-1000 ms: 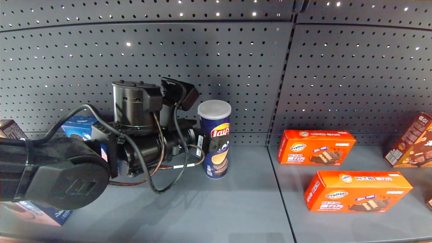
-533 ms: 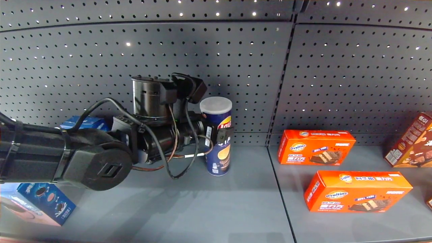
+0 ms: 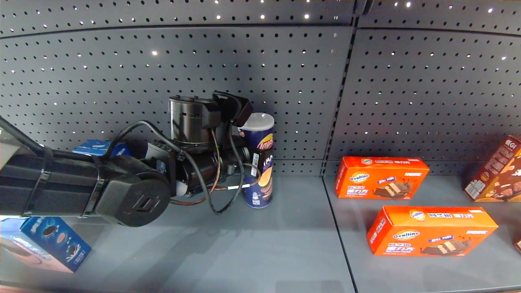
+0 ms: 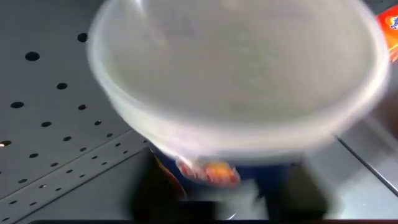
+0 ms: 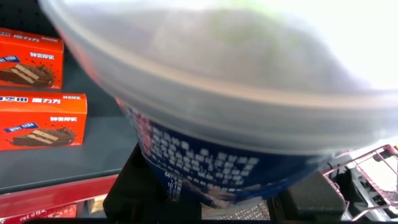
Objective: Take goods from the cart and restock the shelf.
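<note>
A blue chips can (image 3: 260, 136) with a translucent lid is upright at the back of the grey shelf (image 3: 285, 244), close to the pegboard wall (image 3: 285, 81). My left gripper (image 3: 262, 160) is shut on its middle, coming in from the left. I cannot tell whether its base touches the shelf. The left wrist view looks down on that can's lid (image 4: 236, 62), with the left gripper (image 4: 230, 199) below it. My right gripper (image 5: 217, 199) is shut on a second blue chips can (image 5: 211, 155), held in front of the shelf.
Two orange boxes (image 3: 380, 177) (image 3: 431, 230) lie right of the shelf divider, and a brown box (image 3: 496, 171) leans at the far right. Blue cookie boxes (image 3: 53, 240) (image 3: 97, 147) sit on the left. The wire cart (image 5: 373, 174) shows below the shelf edge.
My left gripper has closed on the chips can. The boxes on the right have not moved.
</note>
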`<state>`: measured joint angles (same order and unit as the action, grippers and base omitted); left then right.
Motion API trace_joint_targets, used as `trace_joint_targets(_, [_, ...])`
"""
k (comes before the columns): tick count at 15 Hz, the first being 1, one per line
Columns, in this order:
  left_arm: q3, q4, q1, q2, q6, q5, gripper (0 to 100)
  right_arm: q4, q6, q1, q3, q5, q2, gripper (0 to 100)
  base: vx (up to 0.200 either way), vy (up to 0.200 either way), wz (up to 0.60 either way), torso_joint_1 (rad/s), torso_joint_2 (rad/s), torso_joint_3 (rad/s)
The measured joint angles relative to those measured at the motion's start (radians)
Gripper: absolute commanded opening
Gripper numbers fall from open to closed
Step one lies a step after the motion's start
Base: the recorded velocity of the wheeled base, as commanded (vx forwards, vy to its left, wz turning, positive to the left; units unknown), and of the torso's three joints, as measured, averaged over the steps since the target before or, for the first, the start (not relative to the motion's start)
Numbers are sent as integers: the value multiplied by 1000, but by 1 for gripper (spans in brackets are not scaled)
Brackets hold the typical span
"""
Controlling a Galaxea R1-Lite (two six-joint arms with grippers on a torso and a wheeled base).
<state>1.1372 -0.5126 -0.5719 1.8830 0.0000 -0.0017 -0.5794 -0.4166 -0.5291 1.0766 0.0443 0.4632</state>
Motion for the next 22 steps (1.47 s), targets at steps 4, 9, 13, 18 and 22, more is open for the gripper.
trace_joint_targets(4, [-6, -2, -6, -1, 0, 2, 0, -3, 0, 0, 1, 0, -15, 0, 0, 0, 0, 0, 0, 0])
trace_joint_targets(9, [-129, 3, -9, -109, 6, -28, 0, -13, 0, 0, 4, 0, -36, 0, 0, 0, 0, 0, 0, 0])
trace_joint_targets(13, [-312, 3, -5, -297, 33, -107, 0, -73, 0, -1, -4, 1, -77, 0, 0, 0, 0, 0, 0, 0])
trace_joint_targets(18, [-511, 10, 6, -496, 155, -352, 0, -114, 0, 0, -4, 1, -138, 0, 0, 0, 0, 0, 0, 0])
trace_joint_targets(22, [-515, -1, 32, -517, 170, -461, 0, -120, 0, 9, -9, 7, -143, 0, 0, 0, 0, 0, 0, 0])
